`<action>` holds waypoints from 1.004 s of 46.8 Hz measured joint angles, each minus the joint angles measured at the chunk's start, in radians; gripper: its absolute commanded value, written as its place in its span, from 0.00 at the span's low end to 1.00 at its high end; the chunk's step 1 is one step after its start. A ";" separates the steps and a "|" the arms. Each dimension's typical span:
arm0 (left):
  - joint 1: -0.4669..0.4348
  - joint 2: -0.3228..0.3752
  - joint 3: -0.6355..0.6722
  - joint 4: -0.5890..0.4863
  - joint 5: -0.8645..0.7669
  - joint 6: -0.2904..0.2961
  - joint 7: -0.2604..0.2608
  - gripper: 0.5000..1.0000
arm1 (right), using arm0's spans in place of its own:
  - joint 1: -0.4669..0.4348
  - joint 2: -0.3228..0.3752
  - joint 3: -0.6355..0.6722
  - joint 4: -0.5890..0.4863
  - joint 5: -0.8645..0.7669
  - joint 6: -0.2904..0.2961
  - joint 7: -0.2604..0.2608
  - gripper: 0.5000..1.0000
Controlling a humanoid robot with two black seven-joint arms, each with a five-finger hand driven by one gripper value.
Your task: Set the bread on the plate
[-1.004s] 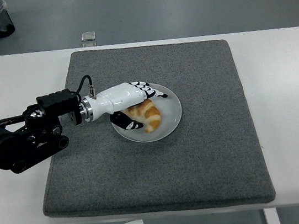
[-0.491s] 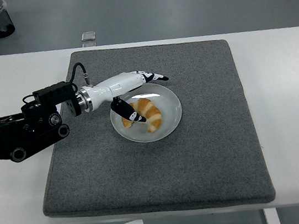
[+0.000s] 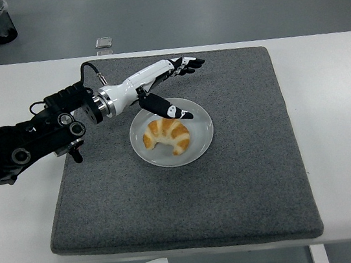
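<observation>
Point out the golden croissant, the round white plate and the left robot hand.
Golden croissant (image 3: 167,135): head view, middle of its curved body.
Round white plate (image 3: 204,129): head view, bare right rim.
White-and-black left robot hand (image 3: 169,80): head view, middle of the open hand, above the plate's far-left edge.

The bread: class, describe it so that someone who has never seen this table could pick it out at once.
A grey mat covers most of the white table, and a round white plate sits on it near the centre. The bread lies on that plate: a golden, curved croissant, the only food in view, just below the open left hand.
</observation>
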 measured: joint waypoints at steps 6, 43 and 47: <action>0.007 -0.001 -0.061 0.004 -0.203 -0.027 0.007 0.98 | 0.000 0.000 0.000 0.000 0.000 0.000 0.000 0.86; 0.034 0.010 -0.222 0.188 -1.107 -0.050 0.078 0.98 | 0.000 0.000 0.000 0.000 0.000 0.000 0.000 0.86; 0.070 0.012 -0.275 0.203 -1.187 -0.069 0.093 0.98 | 0.000 0.000 0.000 0.000 0.000 -0.001 0.000 0.86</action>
